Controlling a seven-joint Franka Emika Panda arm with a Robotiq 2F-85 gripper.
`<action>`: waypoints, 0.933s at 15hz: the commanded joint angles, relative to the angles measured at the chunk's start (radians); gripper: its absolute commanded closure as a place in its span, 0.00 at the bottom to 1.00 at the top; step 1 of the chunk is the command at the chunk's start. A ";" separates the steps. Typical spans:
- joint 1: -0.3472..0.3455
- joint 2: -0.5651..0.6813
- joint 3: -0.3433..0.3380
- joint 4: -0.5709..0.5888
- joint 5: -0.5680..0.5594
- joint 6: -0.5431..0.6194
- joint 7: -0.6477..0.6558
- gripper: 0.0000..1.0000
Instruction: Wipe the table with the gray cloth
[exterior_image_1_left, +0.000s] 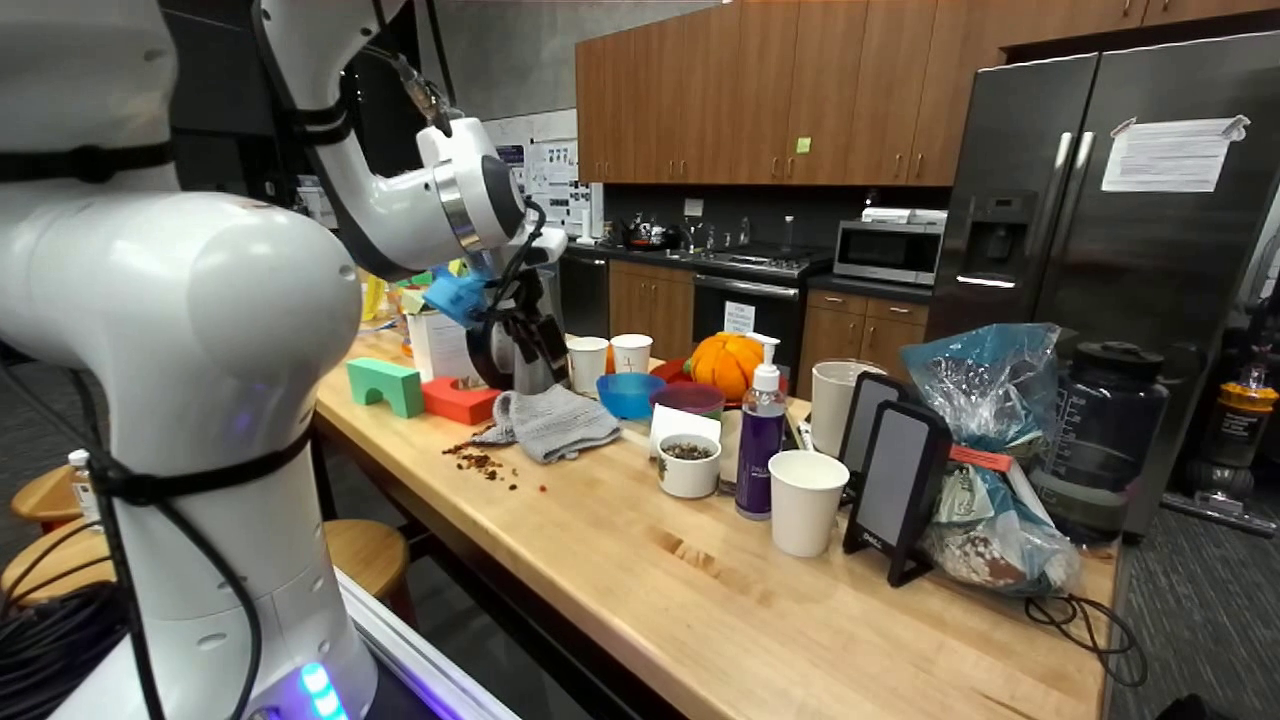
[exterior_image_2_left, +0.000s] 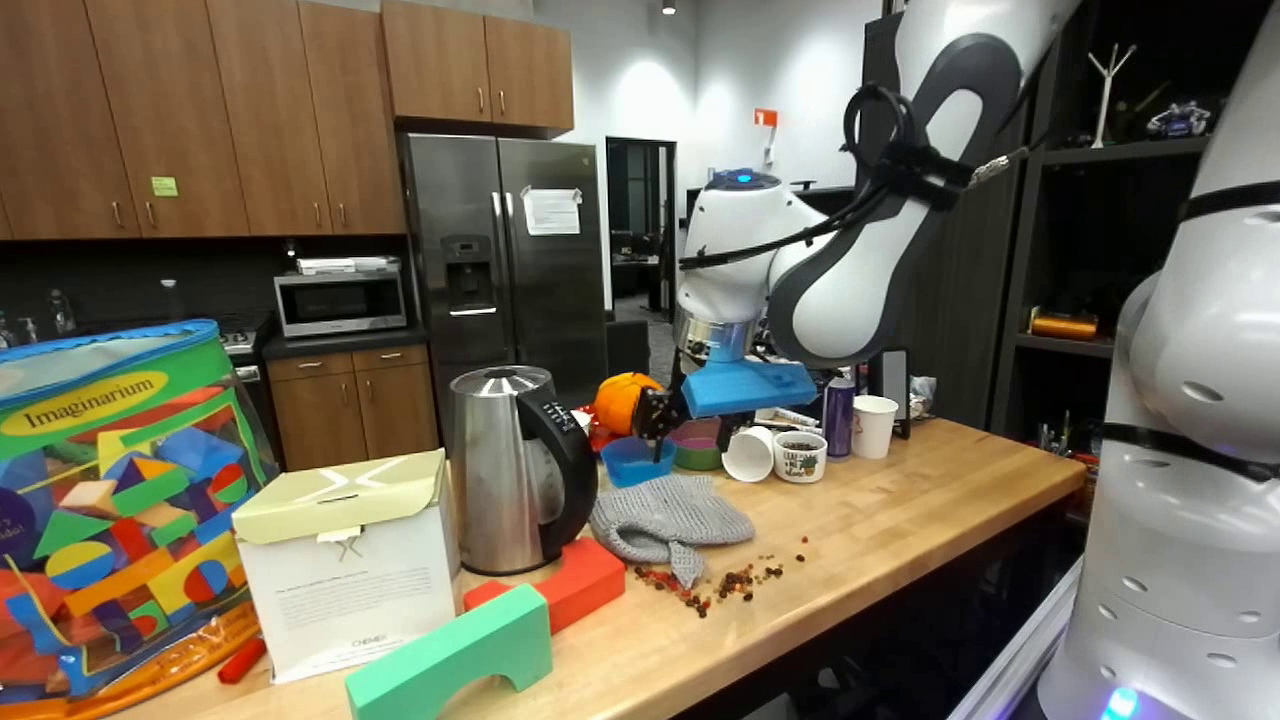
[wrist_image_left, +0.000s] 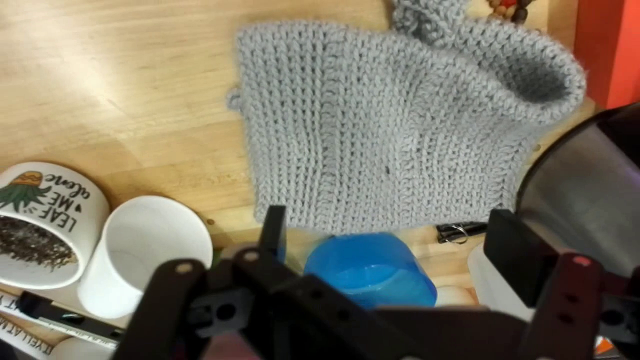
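The gray cloth lies rumpled on the wooden table, one end folded into an open loop near the red block. It shows in both exterior views, with gray knit fabric beside a scatter of small dark and reddish bits. A few of those bits peek out past the cloth at the top of the wrist view. My gripper is open above the tabletop, fingers spread wide with nothing between them. In the wrist view its fingertips overlap the cloth's lower edge; they are not touching it.
A blue bowl sits below the gripper, by the cloth's edge. The steel kettle and red block border the cloth on one side. A tipped white cup, small planter and purple bottle stand on the other.
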 joint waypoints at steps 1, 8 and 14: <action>-0.012 -0.078 0.038 -0.004 -0.100 -0.062 0.129 0.00; 0.005 -0.111 0.025 0.002 -0.209 -0.073 0.263 0.00; 0.001 -0.090 0.030 0.006 -0.222 -0.056 0.272 0.00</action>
